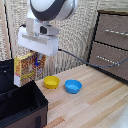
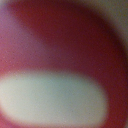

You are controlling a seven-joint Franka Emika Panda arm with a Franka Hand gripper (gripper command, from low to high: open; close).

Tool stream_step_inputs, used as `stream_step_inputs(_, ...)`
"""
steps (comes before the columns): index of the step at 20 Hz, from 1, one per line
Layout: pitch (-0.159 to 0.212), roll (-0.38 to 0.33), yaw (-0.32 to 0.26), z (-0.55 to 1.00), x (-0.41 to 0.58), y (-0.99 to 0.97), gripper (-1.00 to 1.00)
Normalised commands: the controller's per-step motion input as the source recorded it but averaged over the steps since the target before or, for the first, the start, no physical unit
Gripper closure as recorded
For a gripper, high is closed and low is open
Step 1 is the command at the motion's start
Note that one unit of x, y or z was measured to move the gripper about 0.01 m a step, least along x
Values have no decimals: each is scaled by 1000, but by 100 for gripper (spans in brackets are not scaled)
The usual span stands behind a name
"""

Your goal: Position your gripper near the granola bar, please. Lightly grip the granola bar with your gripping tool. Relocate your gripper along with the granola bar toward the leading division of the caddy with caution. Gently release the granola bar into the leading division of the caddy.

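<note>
One box in play: the gripper (image 1: 36, 53) hangs off the white arm with the granola bar (image 1: 29, 69) directly beneath it, top edge tucked up into the block, box off the table, so it reads as clamped on the box, with a blue-tipped finger showing in front of it. The wrist view is a red and pale blur, something right against the lens, likely the box face; no use for checking finger contact. My read on handling: thin cardboard, light, stiff along its faces but easy to dent, print glossy so a bit slippery; pinch across the thin dimension near the top edge, light force. Long axis runs roughly up-down under the gripper, slightly tilted, printed face toward the camera, white side panel on the exterior view's left. Just below and to that same side sits the caddy (image 1: 20, 107), black, open, box bottom hanging over its rim area; which division is underneath I can't tell. Further out on the wooden table (image 1: 95, 107), well apart from the gripper: yellow bowl (image 1: 51, 82), blue bowl (image 1: 73, 86), then the drawer cabinet (image 1: 112, 42).
</note>
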Motion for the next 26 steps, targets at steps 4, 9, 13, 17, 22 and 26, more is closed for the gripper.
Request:
stream_step_inputs(4,80,0,-119,0,-8,709,100)
stream_step_inputs(9,84,-4,-122,0,-65,679,100)
stream_step_inputs(13,84,-11,-129,0,-100,645,100)
stream_step_inputs(17,90,-25,-135,0,-145,601,100)
stream_step_inputs(22,51,-92,-168,-79,-95,538,-100)
stream_step_inputs(26,-35,-37,-140,-299,176,79,-100)
